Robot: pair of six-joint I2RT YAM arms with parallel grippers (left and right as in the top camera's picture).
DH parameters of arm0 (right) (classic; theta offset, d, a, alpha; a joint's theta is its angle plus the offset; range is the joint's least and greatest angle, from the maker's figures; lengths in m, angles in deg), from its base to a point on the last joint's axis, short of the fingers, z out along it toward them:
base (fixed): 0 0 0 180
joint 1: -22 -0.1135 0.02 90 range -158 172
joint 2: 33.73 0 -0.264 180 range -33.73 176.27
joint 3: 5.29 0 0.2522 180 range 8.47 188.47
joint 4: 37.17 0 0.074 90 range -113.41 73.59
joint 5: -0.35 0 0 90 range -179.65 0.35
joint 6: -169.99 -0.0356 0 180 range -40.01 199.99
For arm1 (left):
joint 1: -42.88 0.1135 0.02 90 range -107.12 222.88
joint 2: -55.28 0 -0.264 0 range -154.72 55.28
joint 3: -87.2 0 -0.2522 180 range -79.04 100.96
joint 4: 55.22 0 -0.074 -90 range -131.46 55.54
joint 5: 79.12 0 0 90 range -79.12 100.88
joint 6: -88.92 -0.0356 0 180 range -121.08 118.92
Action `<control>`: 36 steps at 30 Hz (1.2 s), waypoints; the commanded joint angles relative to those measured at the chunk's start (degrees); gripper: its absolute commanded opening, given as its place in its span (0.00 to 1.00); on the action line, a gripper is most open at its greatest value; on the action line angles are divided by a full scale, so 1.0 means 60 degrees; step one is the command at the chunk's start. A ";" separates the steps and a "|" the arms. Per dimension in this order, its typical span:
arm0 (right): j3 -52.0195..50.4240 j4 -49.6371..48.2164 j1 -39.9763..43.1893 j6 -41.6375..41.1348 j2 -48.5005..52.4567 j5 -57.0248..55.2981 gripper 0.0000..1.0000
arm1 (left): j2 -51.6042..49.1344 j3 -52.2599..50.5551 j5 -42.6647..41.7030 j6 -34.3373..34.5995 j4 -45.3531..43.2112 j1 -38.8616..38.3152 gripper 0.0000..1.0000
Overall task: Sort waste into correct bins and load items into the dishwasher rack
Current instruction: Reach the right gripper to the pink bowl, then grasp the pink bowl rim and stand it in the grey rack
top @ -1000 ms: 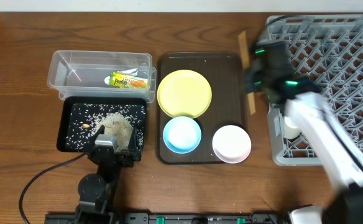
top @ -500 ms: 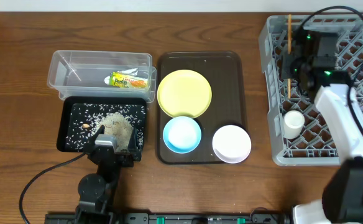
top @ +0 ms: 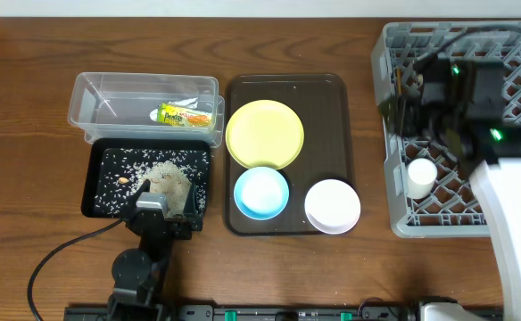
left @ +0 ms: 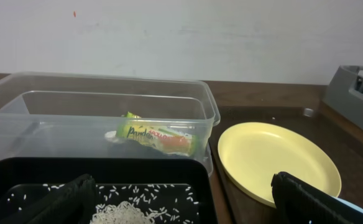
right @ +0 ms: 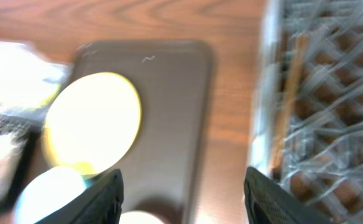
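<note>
The right gripper (right: 186, 190) hangs open and empty over the left side of the big grey plastic rack (top: 510, 53). A thin wooden board stands on edge in the rack just right of its fingers, pointing straight away from them. The round yellow plate (top: 265, 134), light-blue bowl (top: 261, 193) and white bowl (top: 333, 206) sit on the dark-brown tray (top: 327, 116), off to the left of those fingers, with nothing in the way. The left gripper (left: 183, 186) is open too, at the black tray (top: 109, 178). It looks nearer the plate.

The worktop (top: 28, 53) is brown grained wood. The tub (top: 144, 81) is clear, smooth plastic, the rack (top: 430, 227) matt grey plastic, and the wrapper (left: 160, 138) looks glossy.
</note>
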 commanded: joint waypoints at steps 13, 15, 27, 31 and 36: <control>-0.2652 0.3056 -0.2783 -0.3439 -0.1020 -0.2120 0.45 | 0.0066 -0.0164 0.0084 -0.0168 0.0364 0.0051 0.92; -0.3410 0.2455 -0.2860 -0.3850 -0.1020 -0.2415 0.46 | 0.0066 -0.0164 0.0084 -0.0164 0.0364 0.0051 0.92; -0.6200 -0.1603 -0.2856 -0.4473 -0.0739 -0.2426 0.29 | 0.0066 -0.0164 0.0084 -0.0164 0.0368 0.0051 0.92; -0.6215 -0.1701 -0.2856 -0.4772 -0.0262 -0.2346 0.16 | 0.0066 -0.0164 0.0084 -0.0164 0.0364 0.0051 0.92; -0.5803 -0.1231 -0.2856 -0.4732 -0.0375 -0.2317 0.06 | 0.0066 -0.0164 0.0084 -0.0168 0.0364 0.0051 0.92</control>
